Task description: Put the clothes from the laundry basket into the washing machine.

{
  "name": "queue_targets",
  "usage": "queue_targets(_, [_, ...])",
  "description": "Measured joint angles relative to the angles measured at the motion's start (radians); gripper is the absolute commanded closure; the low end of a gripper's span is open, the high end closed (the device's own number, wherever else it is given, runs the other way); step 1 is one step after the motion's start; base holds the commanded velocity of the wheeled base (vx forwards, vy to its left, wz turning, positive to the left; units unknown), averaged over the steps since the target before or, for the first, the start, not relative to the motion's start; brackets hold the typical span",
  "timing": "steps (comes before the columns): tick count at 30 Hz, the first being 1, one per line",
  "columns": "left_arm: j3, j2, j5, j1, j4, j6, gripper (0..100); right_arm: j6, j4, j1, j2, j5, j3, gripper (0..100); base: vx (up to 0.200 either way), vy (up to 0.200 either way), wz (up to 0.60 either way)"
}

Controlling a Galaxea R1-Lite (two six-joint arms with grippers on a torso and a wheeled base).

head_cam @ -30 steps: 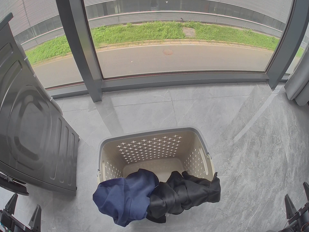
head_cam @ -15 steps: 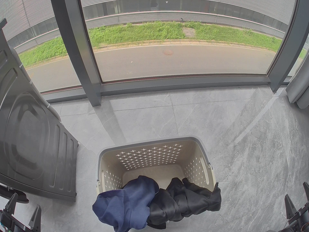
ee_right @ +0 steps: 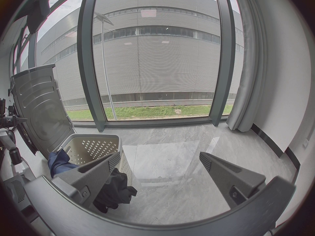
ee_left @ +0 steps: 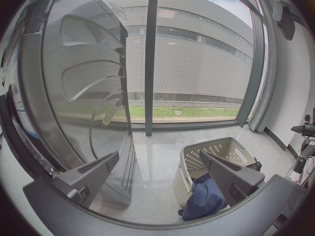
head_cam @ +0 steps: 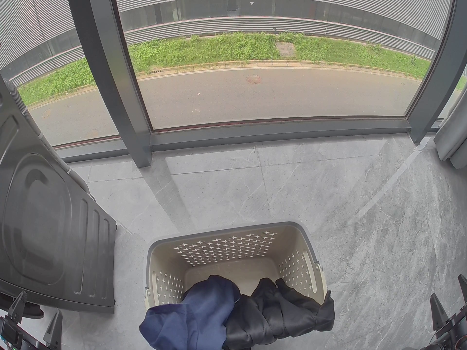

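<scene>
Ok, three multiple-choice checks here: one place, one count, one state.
1. The washing machine stands on which side of the laundry basket? A robot's left B robot's right C behind it
2. Garments over the basket's near rim? A one B two C four
3. The left hand and right hand are? A both open, empty B left shut on cloth C right shut on cloth
1 A: it shows left in the head view. 2 B: one blue garment, one black garment. 3 A: fingers spread, nothing between.
</scene>
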Motion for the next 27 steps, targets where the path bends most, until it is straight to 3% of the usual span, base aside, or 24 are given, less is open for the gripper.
queue_targets(9, [0.0, 0.0, 0.0, 0.0, 0.0, 0.0, 0, 0.0, 0.0, 0.0, 0.0, 0.0, 0.0, 0, 0.0, 0.0, 0.0])
queue_targets(15, [0.0, 0.0, 0.0, 0.0, 0.0, 0.0, 0, 0.0, 0.0, 0.0, 0.0, 0.0, 0.0, 0, 0.2, 0.0, 0.0])
queue_targets(27, [0.0, 0.0, 0.0, 0.0, 0.0, 0.0, 0, 0.0, 0.0, 0.0, 0.0, 0.0, 0.0, 0, 0.0, 0.0, 0.0])
